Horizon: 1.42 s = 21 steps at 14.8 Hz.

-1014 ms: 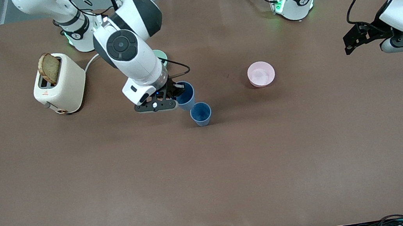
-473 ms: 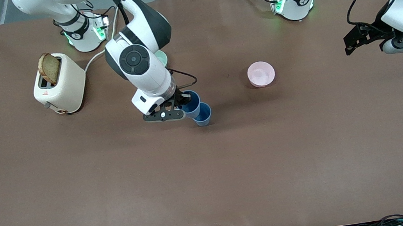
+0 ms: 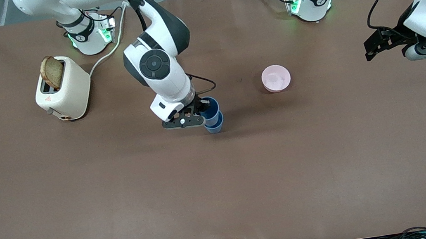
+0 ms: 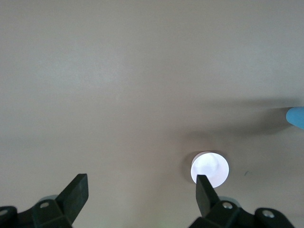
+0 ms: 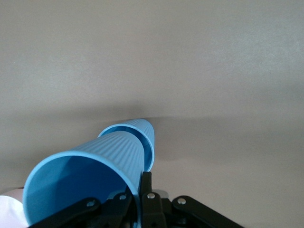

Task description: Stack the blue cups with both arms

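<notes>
My right gripper is shut on the rim of a blue cup and holds it over the second blue cup, which stands on the table mid-way between the arms. In the right wrist view the held cup has its base inside the mouth of the standing cup. My left gripper is open and empty, up over the left arm's end of the table; its view shows its fingertips spread over bare table.
A pink bowl sits toward the left arm's side of the cups and shows in the left wrist view. A cream toaster with a bread slice stands near the right arm's base. The pale green bowl is hidden.
My right gripper has carried its blue cup toward the front camera and the left arm's side, from beside the standing cup to over it, its base entering it. The left arm barely moved.
</notes>
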{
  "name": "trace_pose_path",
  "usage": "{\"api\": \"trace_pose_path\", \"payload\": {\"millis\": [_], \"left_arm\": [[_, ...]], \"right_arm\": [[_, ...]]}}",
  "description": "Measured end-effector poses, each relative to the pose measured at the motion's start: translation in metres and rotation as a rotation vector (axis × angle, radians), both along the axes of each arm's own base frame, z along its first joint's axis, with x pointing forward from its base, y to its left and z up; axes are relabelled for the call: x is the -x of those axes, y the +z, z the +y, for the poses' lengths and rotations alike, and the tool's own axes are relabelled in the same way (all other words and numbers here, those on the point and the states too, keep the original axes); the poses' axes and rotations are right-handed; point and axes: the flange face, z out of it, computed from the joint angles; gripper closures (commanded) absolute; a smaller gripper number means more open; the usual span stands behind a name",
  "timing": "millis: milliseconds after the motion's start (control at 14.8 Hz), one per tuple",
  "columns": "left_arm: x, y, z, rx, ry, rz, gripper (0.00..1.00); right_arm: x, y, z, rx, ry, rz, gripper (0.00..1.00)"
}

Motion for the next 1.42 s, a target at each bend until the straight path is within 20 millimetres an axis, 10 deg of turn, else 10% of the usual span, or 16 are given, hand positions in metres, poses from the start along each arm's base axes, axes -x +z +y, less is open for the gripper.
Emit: {"api": "trace_pose_path", "payload": {"millis": [405, 608, 946, 1419], "left_arm": [[-0.004, 0.002, 0.0, 0.001, 0.0, -0.005, 0.0], [-0.004, 0.002, 0.0, 0.001, 0.0, -0.005, 0.0], [-0.004, 0.002, 0.0, 0.001, 0.0, -0.005, 0.0], [-0.002, 0.0, -0.002, -0.002, -0.002, 0.018, 0.0]], "right_arm": [[0.003, -0.022, 0.006, 0.015, 0.008, 0.014, 0.84], [0.005, -0.032, 0.011, 0.019, 0.014, 0.016, 0.13], [-0.015, -0.007, -0.008, 0.008, -0.023, -0.012, 0.01], [-0.078, 0.113, -0.21, 0.069, -0.148, 0.011, 0.01]]}}
